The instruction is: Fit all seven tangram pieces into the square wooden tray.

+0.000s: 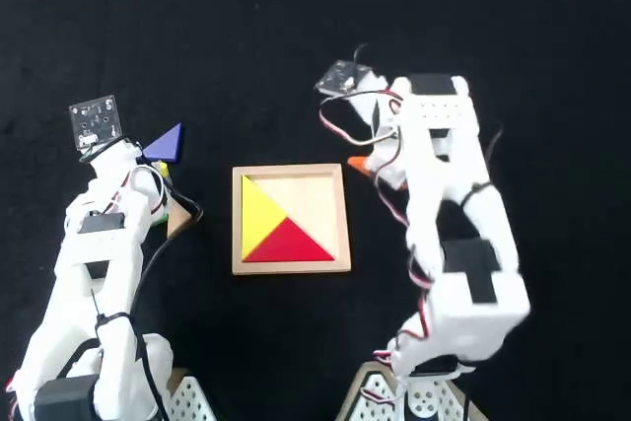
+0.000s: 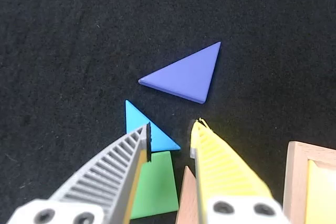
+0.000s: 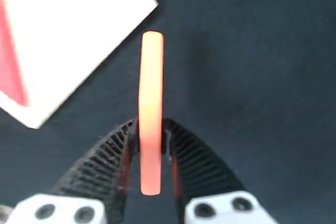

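No text, number, label or sign can be read in any view; the left wrist board (image 1: 96,122) bears pale specks too small to make out; the right wrist board (image 1: 340,77) is no more legible.
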`<state>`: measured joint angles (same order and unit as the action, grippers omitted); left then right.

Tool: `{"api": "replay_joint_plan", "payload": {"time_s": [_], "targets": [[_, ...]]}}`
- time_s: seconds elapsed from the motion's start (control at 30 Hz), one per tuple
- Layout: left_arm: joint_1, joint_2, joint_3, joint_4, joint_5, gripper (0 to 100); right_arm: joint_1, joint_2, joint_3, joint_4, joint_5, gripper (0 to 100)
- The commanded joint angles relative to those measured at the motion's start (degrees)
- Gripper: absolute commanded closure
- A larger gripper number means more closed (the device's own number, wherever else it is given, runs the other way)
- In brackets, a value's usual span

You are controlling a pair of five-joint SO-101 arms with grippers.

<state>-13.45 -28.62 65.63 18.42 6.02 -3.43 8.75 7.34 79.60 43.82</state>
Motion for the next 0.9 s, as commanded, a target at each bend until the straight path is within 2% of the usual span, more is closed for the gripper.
{"api": "replay_joint_plan", "payload": {"time_s": [0.0, 0.2, 0.3, 0.63, 0.87], "targets": [[-0.7, -1.1, -0.6, -0.7, -0.4, 85, -2.7, -10.9, 6.2, -0.3, -10.6, 98.7], [-0.7, -1.1, -0.5, -0.7, -0.4, 85, -7.2, -30.5, 27.7, -13.1, -25.8, 98.7], [-0.5, -1.1, -0.5, -0.7, -0.4, 85, -11.0, -33.5, 34.7, -17.8, -32.1, 98.7], [-0.7, -1.1, -0.5, -0.7, -0.4, 85, -22.6, -26.2, 32.3, -19.2, -42.7, 98.7], [-0.7, -1.1, -0.5, -0.6, -0.4, 85, -22.8, -21.4, 31.7, -22.0, -44.6, 98.7]]}}
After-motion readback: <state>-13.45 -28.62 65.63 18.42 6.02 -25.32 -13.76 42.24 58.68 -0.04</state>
